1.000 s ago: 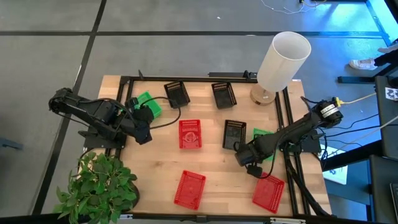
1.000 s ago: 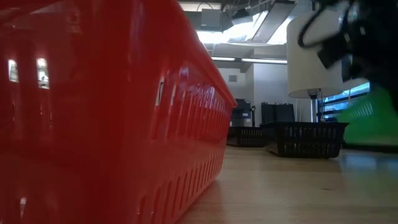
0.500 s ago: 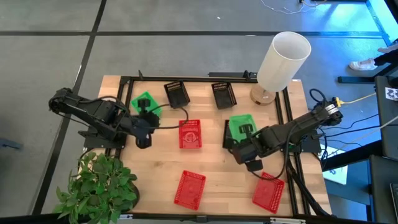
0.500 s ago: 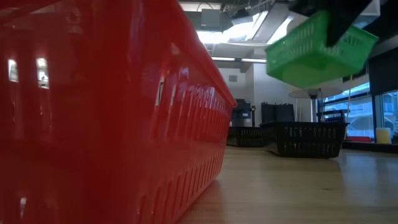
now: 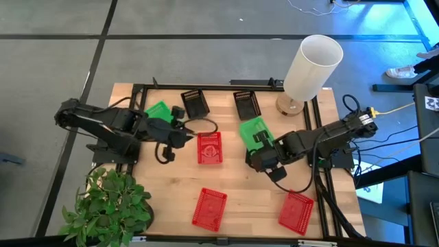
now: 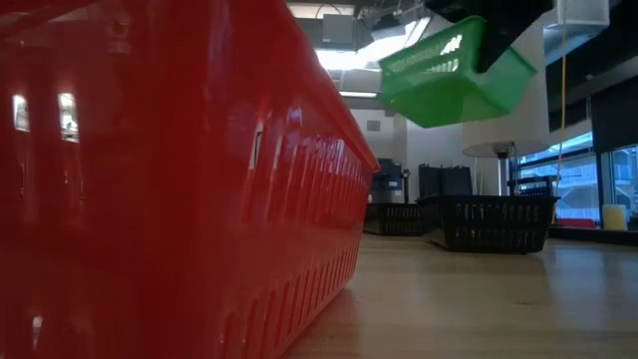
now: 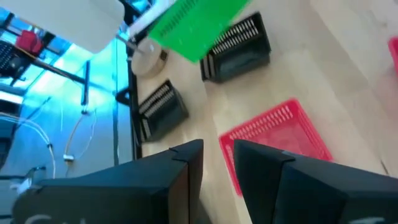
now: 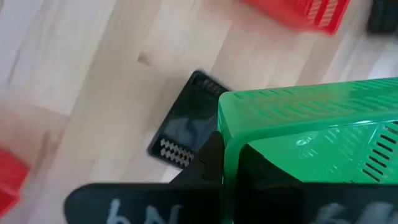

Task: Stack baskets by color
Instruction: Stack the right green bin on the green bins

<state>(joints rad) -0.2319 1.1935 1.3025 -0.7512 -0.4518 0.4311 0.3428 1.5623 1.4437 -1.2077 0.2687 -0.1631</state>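
Holding a green basket point(image 5: 254, 130) aloft, my right fingers point(image 5: 263, 145) are clamped on its rim above a black basket point(image 8: 181, 137) on the bench point(image 5: 240, 199); my left fingers point(image 7: 217, 163) stand slightly apart, gripping nothing, high above the table; another green basket point(image 5: 159, 111) lies behind my left arm; two black baskets point(image 5: 195, 103) sit near the lamp shade point(image 5: 312, 67).

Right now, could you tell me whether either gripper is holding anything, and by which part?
The right gripper holds a green basket by its rim wall, lifted off the table. The left gripper holds nothing.
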